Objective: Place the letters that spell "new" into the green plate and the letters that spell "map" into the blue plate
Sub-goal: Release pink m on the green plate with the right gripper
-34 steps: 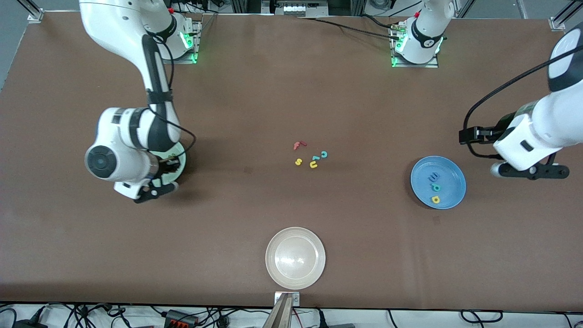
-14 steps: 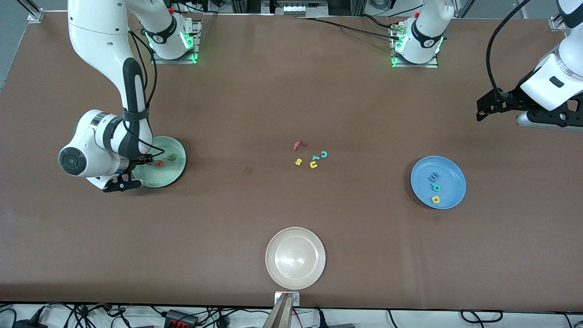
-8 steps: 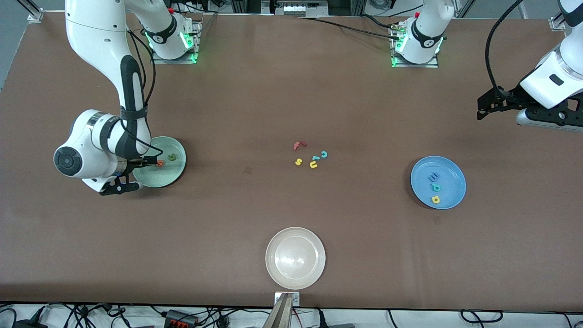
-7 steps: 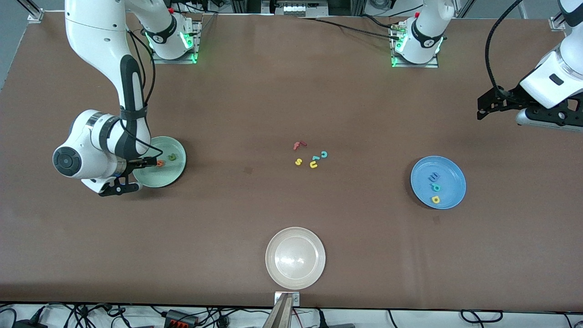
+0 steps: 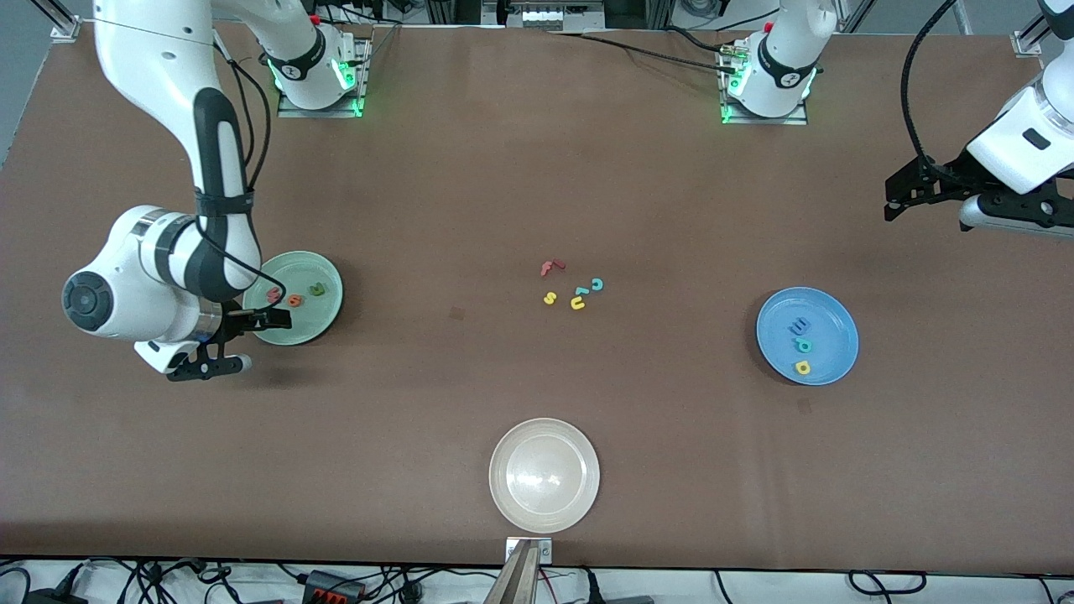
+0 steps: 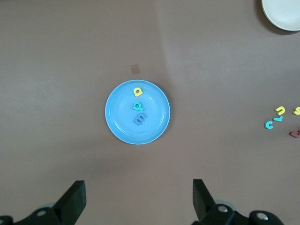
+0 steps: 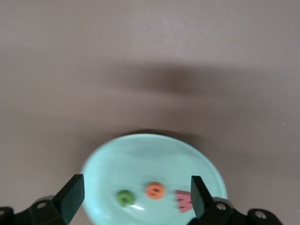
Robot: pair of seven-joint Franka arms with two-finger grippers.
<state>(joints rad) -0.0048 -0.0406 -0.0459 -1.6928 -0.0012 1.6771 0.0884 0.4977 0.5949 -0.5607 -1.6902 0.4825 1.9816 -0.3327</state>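
Nearest the front camera, a cream-white round plate (image 5: 544, 475) sits on the brown tabletop (image 5: 537, 168). Farther off, the round bright blue plate (image 5: 807, 335) holds the yellow "a" (image 5: 803, 367), teal "p" (image 5: 804, 345) and blue "m" (image 5: 800, 325) foam letters. Loose foam letters (image 5: 572, 287) lie mid-table. The round mint-green plate (image 5: 295, 286) holds the pinkish-red "w" (image 5: 273, 294), orange "e" (image 5: 294, 299) and olive-green "n" (image 5: 316, 289). The right gripper (image 5: 243, 340) hangs over that plate's edge, jaws wide, empty. The left gripper (image 5: 892, 198) waits over bare tabletop, jaws wide, empty.

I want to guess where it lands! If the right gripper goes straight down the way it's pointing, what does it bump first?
Probably the green plate. The open right gripper points down over it, near the letters "e" and "n". Its height is hard to judge.
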